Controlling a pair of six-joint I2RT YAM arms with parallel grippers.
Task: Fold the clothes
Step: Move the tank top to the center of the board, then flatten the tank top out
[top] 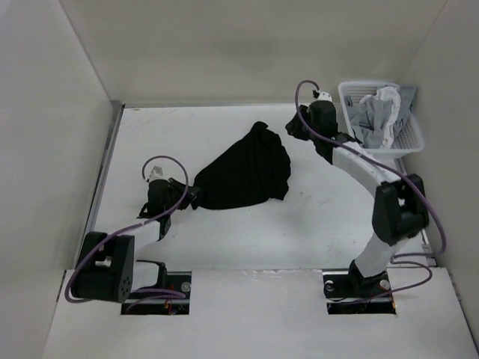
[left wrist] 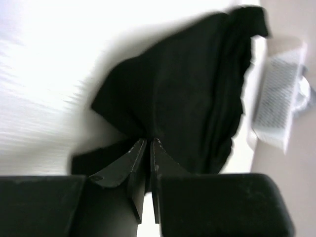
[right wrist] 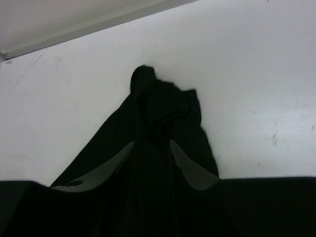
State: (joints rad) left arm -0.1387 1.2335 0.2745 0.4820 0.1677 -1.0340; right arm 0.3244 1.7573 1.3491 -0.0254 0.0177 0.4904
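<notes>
Where the soft black clothes (top: pixel 243 172) lie bunched, roughly triangular, left pincer (left wrist: pixel 149 142) nips a corner; right pincer (right wrist: pixel 152 143) is nearly shut, seemingly empty, near a mesh basket (top: pixel 412 133).

No text, label, brand, number or sign can be read in any of the views.
</notes>
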